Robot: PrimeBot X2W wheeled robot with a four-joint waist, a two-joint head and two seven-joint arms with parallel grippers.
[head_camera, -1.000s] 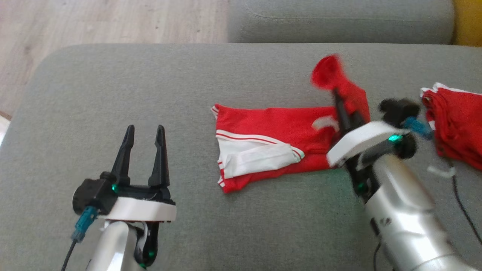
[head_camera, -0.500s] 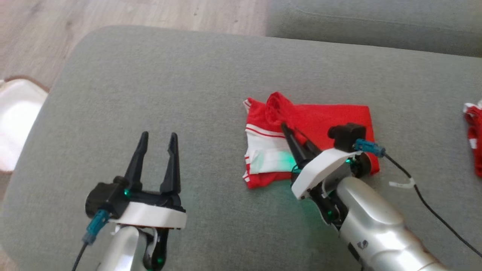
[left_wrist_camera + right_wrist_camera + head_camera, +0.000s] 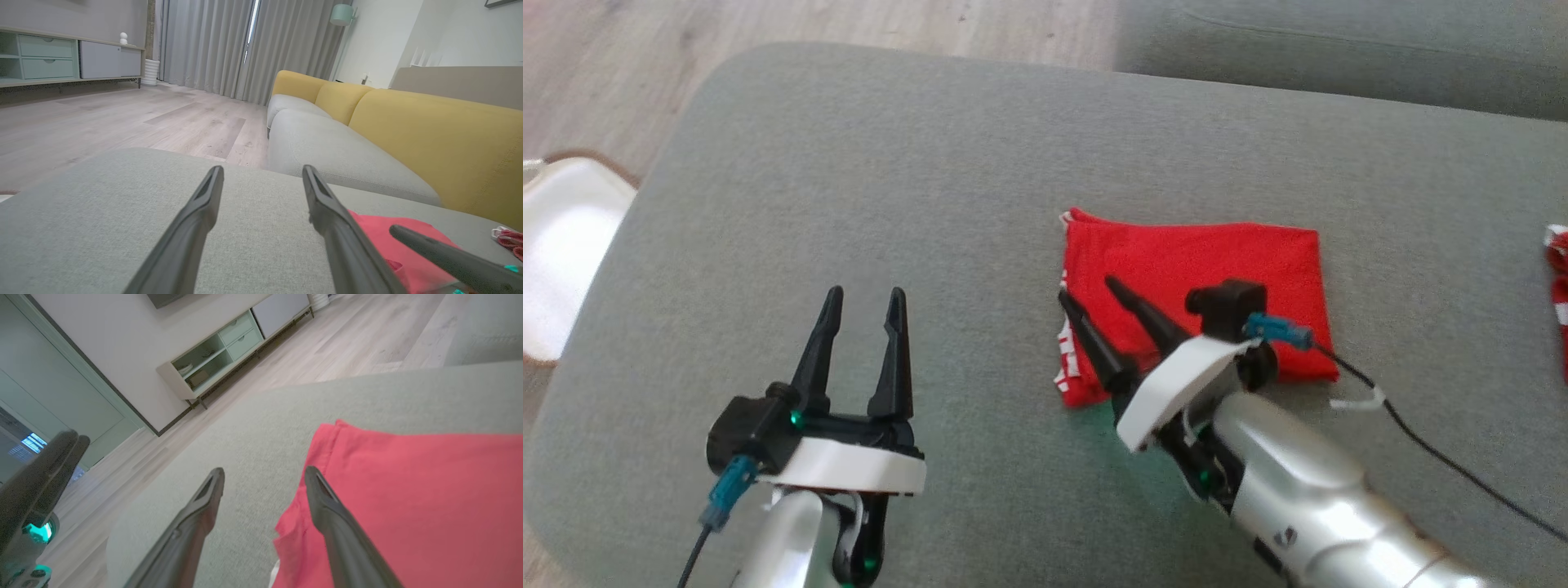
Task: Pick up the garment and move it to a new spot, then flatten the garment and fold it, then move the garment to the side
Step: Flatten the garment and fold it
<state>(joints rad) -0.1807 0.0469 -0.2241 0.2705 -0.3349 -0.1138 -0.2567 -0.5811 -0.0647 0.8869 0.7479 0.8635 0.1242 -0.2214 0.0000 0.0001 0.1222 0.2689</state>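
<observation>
The garment [image 3: 1201,278] lies on the grey cushion [image 3: 890,180], right of its middle. It is folded into a neat rectangle, red face up, with a sliver of white trim showing at the near-left corner. It looks flat and settled, so the fold seems done and what remains is the shift to the side.

The right jaws stand wide and hold nothing. Their fingers [image 3: 1131,304] slant low over the garment's left edge. In the right wrist view one finger lies over red cloth and the other over bare cushion, straddling the hem. That suits a pinch on the edge, though I cannot tell whether the tips touch the cloth.

The left jaws are wide too and empty. Their fingers [image 3: 821,343] hover over bare cushion well left of the garment, likely kept out of the right arm's way.

A second red pile [image 3: 1558,282] shows at the far right edge of the head view — perhaps where finished pieces go.

A grip on the top layer alone would probably peel the fold open, so the pinch should take every layer at the edge.
</observation>
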